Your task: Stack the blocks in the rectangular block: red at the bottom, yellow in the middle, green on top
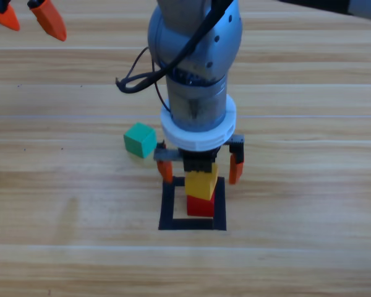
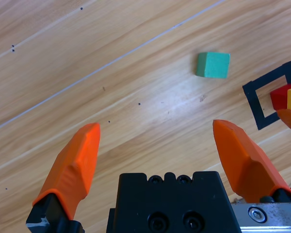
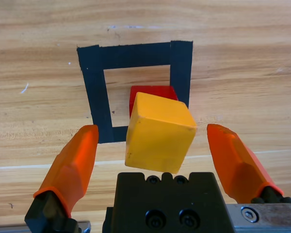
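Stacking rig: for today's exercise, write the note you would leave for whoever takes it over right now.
Right gripper: open, jaws either side of the yellow cube, not touching it.
Left gripper: open, holding nothing, waiting at the table's far left corner.
Red cube sits inside the black tape square, near its right strip; yellow rests on red, slightly skewed.
Green cube lies on the wood outside the square, to its upper left.
Done: red and yellow stacked. Left: pick up green and set it on yellow.

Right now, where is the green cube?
In the high view the green cube sits on bare wood left of centre, just outside the tape square's upper-left corner, beside the right gripper.
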Tool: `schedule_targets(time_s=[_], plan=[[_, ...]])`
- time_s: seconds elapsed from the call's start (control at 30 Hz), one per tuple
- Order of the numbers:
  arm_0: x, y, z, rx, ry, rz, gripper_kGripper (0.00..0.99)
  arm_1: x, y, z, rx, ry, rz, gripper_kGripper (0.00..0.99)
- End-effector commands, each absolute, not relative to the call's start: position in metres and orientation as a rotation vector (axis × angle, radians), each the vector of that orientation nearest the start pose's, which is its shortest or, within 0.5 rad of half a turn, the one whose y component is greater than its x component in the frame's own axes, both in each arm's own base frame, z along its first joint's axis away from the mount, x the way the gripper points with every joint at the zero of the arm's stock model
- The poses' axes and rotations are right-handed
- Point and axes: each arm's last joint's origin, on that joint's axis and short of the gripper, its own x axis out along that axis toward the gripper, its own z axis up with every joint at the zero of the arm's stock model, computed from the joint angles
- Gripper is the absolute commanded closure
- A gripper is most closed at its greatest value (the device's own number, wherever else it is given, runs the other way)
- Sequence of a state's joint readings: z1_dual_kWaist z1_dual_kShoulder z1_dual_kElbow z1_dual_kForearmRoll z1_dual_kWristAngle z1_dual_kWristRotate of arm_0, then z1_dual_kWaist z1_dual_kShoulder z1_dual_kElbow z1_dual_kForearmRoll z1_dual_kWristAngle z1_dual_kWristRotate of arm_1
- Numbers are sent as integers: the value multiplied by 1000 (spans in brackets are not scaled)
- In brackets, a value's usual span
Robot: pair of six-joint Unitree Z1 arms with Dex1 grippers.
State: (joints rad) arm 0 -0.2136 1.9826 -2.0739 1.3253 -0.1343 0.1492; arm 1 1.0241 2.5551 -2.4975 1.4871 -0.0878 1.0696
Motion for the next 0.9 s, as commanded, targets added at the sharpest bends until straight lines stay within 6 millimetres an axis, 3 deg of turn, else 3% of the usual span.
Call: schedule_targets(time_s=[0.03, 0.17, 0.27, 0.4, 0.47, 0.53, 0.57, 0.77, 0.9], plan=[[393, -118, 372, 182, 1254, -411, 0, 260, 402, 330, 113, 1286, 50, 0], [399, -147, 365, 187, 1255, -413, 0, 248, 379, 379, 94, 1178, 136, 0], [405, -173, 350, 207, 1279, -401, 0, 242, 365, 397, 38, 1122, 160, 0], [409, -216, 311, 279, 1348, -381, 0, 227, 336, 409, -25, 1056, 187, 0], [408, -235, 291, 321, 1379, -372, 0, 221, 298, 399, -3, 1006, 261, 0], [407, -248, 276, 344, 1404, -368, 0, 208, 236, 373, 110, 916, 444, 0], [408, -253, 267, 352, 1422, -359, 0, 197, 214, 363, 134, 834, 509, 0], [417, -265, 236, 360, 1455, -311, 0, 180, 187, 330, 9, 789, 535, 0], [424, -269, 219, 354, 1479, -287, 0, 175, 182, 317, -85, 797, 552, 0]])
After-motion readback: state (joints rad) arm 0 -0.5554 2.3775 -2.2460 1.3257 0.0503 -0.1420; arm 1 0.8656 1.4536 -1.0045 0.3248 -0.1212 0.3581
